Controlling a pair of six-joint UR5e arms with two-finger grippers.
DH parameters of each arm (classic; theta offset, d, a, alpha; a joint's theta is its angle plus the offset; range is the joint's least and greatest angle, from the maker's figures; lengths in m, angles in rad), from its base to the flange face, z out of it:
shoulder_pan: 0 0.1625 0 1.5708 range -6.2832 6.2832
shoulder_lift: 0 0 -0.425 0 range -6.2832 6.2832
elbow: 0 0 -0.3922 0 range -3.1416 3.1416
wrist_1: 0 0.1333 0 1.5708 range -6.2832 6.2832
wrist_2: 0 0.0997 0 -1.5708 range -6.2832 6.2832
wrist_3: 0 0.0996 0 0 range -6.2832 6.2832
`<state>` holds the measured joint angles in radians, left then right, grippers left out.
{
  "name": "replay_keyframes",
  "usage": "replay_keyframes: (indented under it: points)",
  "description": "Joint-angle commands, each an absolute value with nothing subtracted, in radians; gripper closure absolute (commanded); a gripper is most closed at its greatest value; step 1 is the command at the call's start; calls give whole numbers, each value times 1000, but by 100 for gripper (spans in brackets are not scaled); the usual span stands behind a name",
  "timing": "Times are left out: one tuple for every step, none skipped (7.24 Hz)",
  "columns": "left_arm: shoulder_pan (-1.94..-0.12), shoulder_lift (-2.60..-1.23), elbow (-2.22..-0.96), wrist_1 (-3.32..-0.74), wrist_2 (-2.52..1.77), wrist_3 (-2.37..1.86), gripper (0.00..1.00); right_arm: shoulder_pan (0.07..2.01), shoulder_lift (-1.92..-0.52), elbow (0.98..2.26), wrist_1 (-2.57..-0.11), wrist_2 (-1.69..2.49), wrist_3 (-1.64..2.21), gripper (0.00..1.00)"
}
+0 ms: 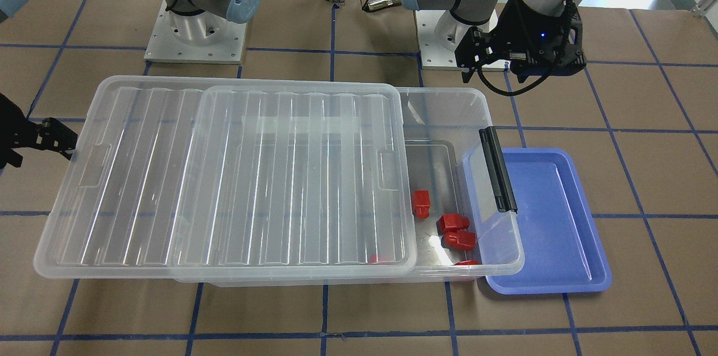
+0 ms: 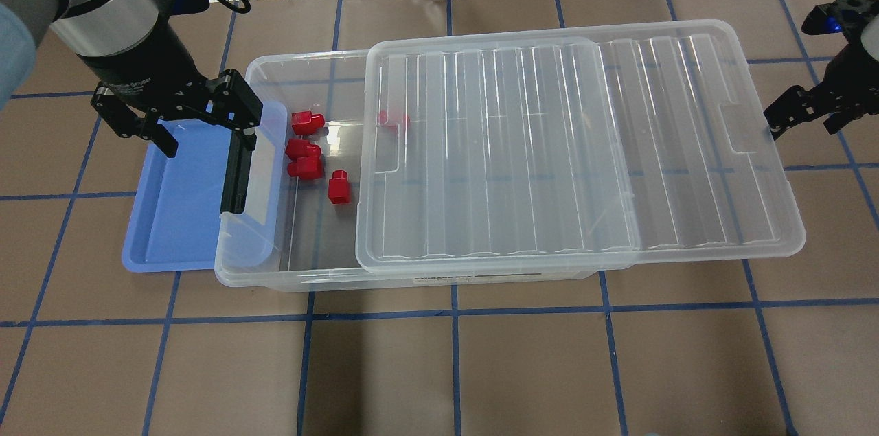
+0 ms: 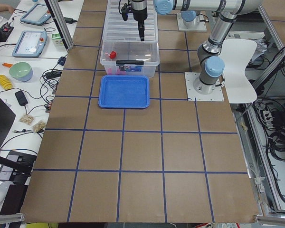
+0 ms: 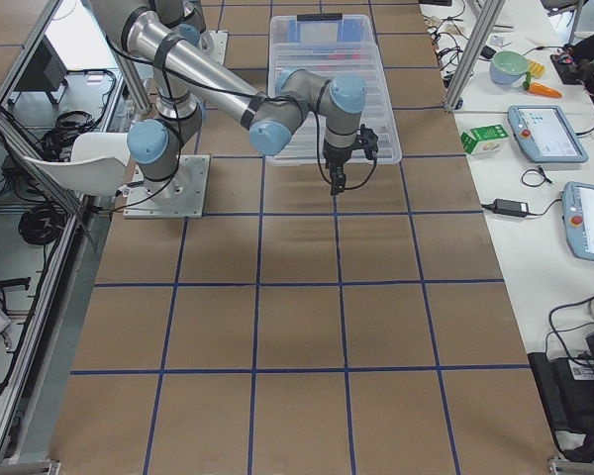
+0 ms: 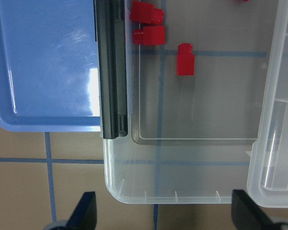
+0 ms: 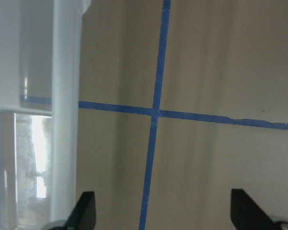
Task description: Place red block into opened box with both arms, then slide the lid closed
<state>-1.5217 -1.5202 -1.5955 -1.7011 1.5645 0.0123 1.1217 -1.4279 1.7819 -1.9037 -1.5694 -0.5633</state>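
One red block (image 2: 393,120) lies under the lid (image 2: 549,147), off to the left gripper's (image 2: 208,143) lid side, and shows only as a blurred red smear through the ribbed plastic. That gripper covers the far end of the black handle (image 2: 233,182) and a corner of the blue tray (image 2: 178,216). Its wrist view shows only the fingertips (image 5: 86,213) at the bottom edge. The right gripper (image 2: 802,121) is cut off by the frame edge in the front-facing view. Beside it in its wrist view, the lid's rim is washed out. In both side views the blocks are too small to tell apart.
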Motion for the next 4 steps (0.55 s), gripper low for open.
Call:
replay_keyframes:
  points:
    - [-1522, -1517, -1592, -1701, 1563, 18, 0, 1187, -1436, 1802, -1914, -1568, -509, 0]
    - [-1522, -1517, -1594, -1701, 1563, 18, 0, 1227, -1437, 1804, -1916, -1568, -480, 0]
    - [-1522, -1519, -1595, -1701, 1565, 18, 0, 1262, -1440, 1801, -1917, -1568, -427, 0]
    - [-1522, -1516, -1595, -1703, 1569, 18, 0, 1303, -1440, 1799, -1919, -1569, -379, 0]
